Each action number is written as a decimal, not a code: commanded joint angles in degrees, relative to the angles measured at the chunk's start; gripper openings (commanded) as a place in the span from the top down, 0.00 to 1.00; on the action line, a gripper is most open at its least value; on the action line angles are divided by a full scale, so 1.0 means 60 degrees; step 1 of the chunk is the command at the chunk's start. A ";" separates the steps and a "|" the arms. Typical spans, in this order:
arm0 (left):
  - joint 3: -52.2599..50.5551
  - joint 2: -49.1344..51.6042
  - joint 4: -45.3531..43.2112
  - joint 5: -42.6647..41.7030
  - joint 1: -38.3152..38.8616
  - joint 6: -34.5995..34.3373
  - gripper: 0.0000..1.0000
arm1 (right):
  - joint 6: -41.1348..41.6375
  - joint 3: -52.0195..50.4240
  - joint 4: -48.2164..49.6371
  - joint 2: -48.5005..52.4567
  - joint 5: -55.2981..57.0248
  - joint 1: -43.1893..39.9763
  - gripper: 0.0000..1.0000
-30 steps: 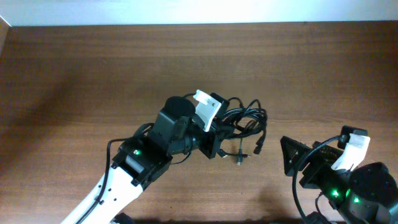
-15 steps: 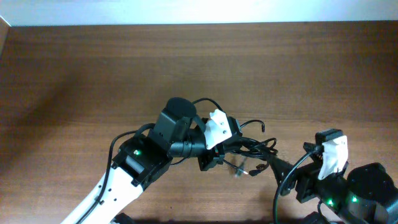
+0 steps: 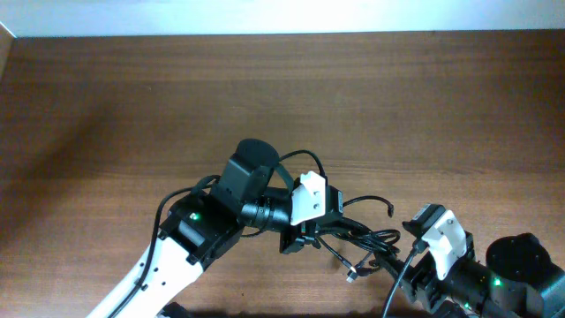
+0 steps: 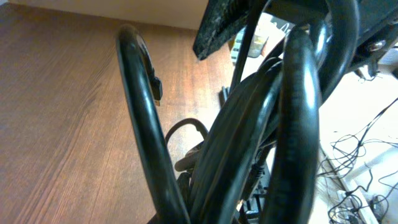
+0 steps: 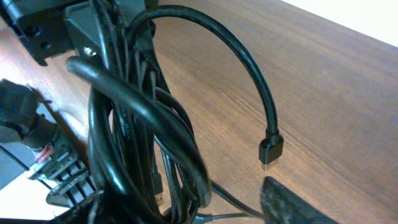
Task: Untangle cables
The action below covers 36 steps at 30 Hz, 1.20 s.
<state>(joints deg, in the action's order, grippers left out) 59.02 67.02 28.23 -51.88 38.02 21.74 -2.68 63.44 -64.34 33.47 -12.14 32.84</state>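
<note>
The cables (image 3: 357,237) are a tangled bundle of thin black cords near the table's front edge. My left gripper (image 3: 307,231) is shut on the bundle's left end. In the left wrist view the cords (image 4: 249,137) fill the frame and hide the jaws. My right gripper (image 3: 395,263) is open at the bundle's right side. In the right wrist view the cords (image 5: 134,124) hang between its spread fingers (image 5: 186,211). One loose cord arcs out to a black plug with a metallic tip (image 5: 271,152). Another plug (image 3: 353,274) dangles at the front.
The brown wooden table (image 3: 132,106) stretches back and left of the arms. Its front edge lies just under the bundle. Beyond that edge, loose wires lie on the floor (image 4: 367,162).
My left gripper has carried the bundle toward the front edge and slightly right. My right arm has swung left, and its fingers now reach the bundle's right side.
</note>
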 commanded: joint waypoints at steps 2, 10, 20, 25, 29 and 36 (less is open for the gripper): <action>0.0029 -0.0062 -0.0062 -0.0652 -0.0007 0.0189 1.00 | -0.0015 0.0087 0.0040 -0.0004 -0.0233 0.0025 0.82; 0.0029 -0.0066 -0.0051 -0.0106 -0.0011 0.0182 0.23 | 0.0022 0.0087 0.0029 -0.0004 -0.0233 0.0025 0.96; 0.0029 -0.0561 0.0412 0.2973 -0.0011 0.2146 0.00 | 0.0022 0.0087 -0.0710 -0.0004 -0.0233 0.0025 0.96; 0.0029 -0.0659 0.0820 0.2415 -0.0007 0.3712 0.06 | 0.0022 0.0087 -0.0973 -0.0004 -0.0240 0.0025 0.96; 0.0029 -0.0659 0.0798 0.1781 0.0233 0.4615 0.08 | 0.0102 0.0087 -0.1031 0.0000 -0.0820 0.0025 0.96; 0.0029 -0.0659 0.0619 0.1719 0.1005 0.4612 0.58 | 0.0200 0.0080 -0.1133 0.0007 -0.0878 0.0025 0.96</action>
<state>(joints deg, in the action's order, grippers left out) 59.02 63.72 32.14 -40.34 43.57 48.84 -1.89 63.44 -71.59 33.54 -16.21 32.84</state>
